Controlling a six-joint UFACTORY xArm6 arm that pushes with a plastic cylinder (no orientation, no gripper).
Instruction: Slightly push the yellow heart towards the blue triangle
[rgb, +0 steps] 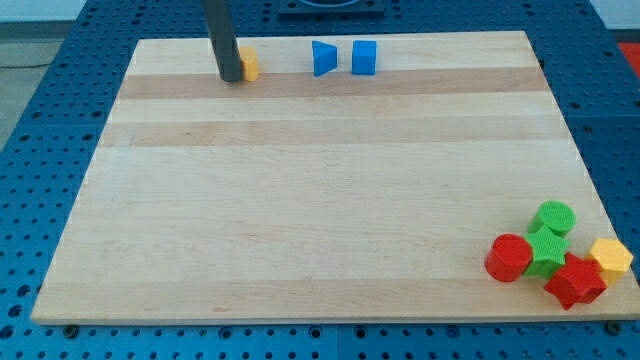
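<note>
Red star (576, 281): view's bottom right corner, nearest the camera, touching the green star.
Board (320, 200): pale wood.
Red cylinder (509, 257): left of the cluster.
Green cylinder (554, 217), green star (546, 248): adjoining.
Yellow block (611, 258): cluster's right edge.
Blue triangle (323, 58), blue block (364, 58): top, side by side.
Yellow heart (248, 66): top left, mostly hidden.
My tip (230, 78): touching the heart's left; no claw fitted.

Red, green, yellow blocks (552, 253), bottom right

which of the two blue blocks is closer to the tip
The blue triangle, the blue block further to the view's left. My tip sits against the yellow heart further left; the other blue block lies beyond the triangle.
</note>
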